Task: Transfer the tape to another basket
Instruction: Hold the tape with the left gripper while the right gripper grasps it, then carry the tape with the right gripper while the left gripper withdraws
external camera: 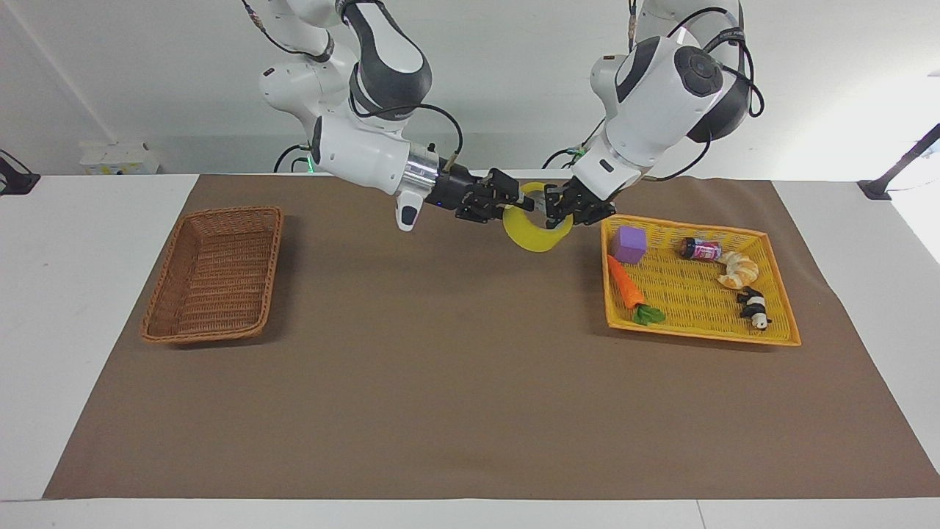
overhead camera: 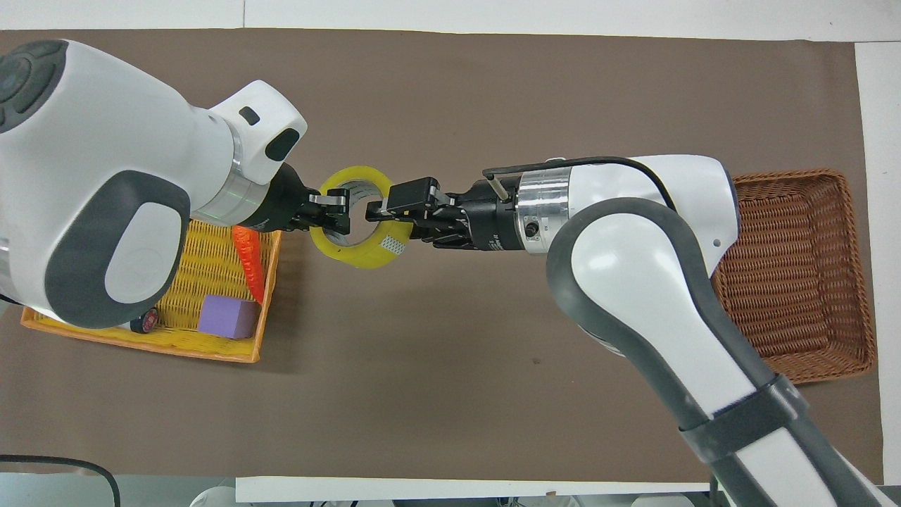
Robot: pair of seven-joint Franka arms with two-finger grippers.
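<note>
Facing view: translucent yellow ring-shaped tape roll is up in the air over the brown mat, beside the robot-side corner of the bright yellow-orange plastic mesh basket. Both end effectors are on it. Left end effector is clamped on the ring wall at the side toward the mesh basket. Right end effector is closing on the ring wall at the side toward the wicker basket. Rectangular brown woven wicker basket sits at the right arm's end of the table, well apart from the tape. Mesh basket at the left arm's end holds a purple cube, an orange toy carrot, a small dark jar with pink label, a croissant-like pastry and a small black-and-white panda figure.

Overhead view: tape hangs between the two end effectors, ring opening facing up toward the camera. Left end effector pinches one side of the ring, one finger inside the hole. Right end effector is closing on the other side, fingertips still apart at the wall. Wicker basket is partly covered by the right arm. Mesh basket is mostly under the left arm; carrot and cube show.
</note>
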